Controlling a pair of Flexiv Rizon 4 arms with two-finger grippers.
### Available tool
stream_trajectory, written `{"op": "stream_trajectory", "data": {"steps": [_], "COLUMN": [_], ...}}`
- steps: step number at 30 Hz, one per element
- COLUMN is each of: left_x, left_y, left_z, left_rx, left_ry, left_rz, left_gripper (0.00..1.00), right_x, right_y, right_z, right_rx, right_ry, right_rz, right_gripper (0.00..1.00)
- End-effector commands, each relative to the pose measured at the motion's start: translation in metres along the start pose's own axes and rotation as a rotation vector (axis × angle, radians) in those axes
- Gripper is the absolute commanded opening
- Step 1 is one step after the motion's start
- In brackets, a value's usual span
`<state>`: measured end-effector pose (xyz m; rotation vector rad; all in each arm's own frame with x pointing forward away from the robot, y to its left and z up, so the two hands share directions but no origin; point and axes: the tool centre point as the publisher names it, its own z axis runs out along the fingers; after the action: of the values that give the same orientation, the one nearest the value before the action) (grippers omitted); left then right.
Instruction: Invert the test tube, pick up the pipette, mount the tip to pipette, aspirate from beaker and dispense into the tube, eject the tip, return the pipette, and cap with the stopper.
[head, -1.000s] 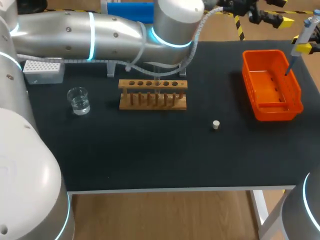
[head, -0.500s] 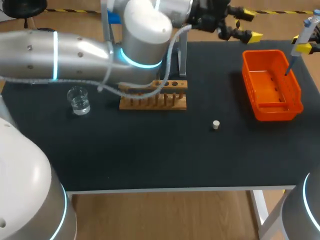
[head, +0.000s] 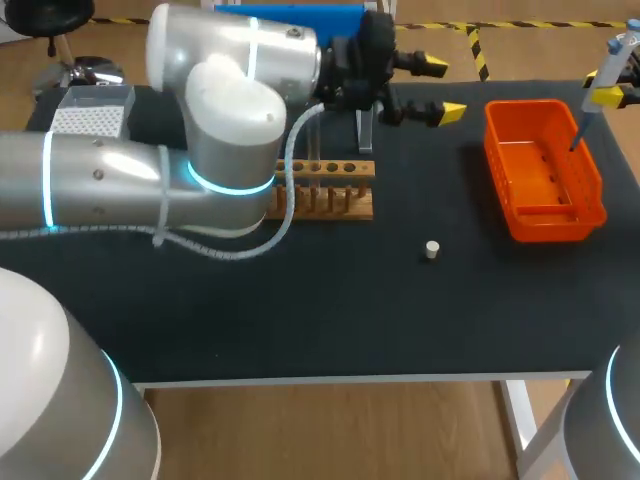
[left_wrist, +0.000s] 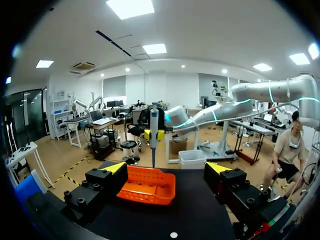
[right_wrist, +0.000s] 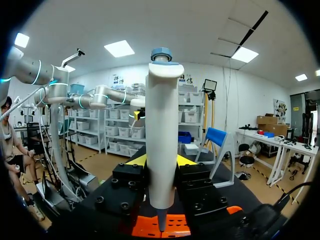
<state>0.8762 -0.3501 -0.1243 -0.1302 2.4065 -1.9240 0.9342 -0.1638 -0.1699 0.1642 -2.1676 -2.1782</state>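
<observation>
Lying loose at lower middle, the stopper (head: 431, 249) awaits capping. Beyond the rack (head: 340, 168), the left gripper (head: 440, 87) hangs spread and empty. Upper right, the right gripper (right_wrist: 160, 162) clamps the pipette (head: 598, 95) over the orange bin (head: 530, 225), probably for tip ejection; returning it remains.

The left arm (head: 110, 185) is made of thick, round, silver-grey tubes with smooth domed joints; thin glowing cyan rings (head: 235, 188) mark the seams; small dark screws dot the shell; a pale cable (head: 287, 212) in ribbed wrap runs along it to a black wrist; the left claw (head: 441, 87) has two black blocky fingers (left_wrist: 95, 190) studded with round sunken screws, each ending in a bright yellow wedge; the right claw (right_wrist: 161, 160) is alike, with black blocks, sunken screws and yellow tips; the right arm (head: 605, 425), at the near right, shows a grey rounded shell edged with a cyan ring.
</observation>
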Motion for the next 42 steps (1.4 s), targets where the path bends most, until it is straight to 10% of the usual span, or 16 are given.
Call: {"op": "stream_trajectory", "data": {"steps": [1,42], "left_x": [0.008,0.02], "left_y": [0.014,0.05], "left_z": [-0.025,-0.086], "left_rx": [0.146,0.174], "left_ry": [-0.015,-0.087], "left_rz": [0.003,-0.013], "left_gripper": [1.0,1.0], "right_x": [0.0,0.0], "right_y": [0.001,0.001], "right_z": [-0.001,-0.001], "right_rx": [0.003,0.003], "right_ry": [0.002,0.002], "right_rz": [0.0,0.0], "right_gripper": [0.0,0.0]}}
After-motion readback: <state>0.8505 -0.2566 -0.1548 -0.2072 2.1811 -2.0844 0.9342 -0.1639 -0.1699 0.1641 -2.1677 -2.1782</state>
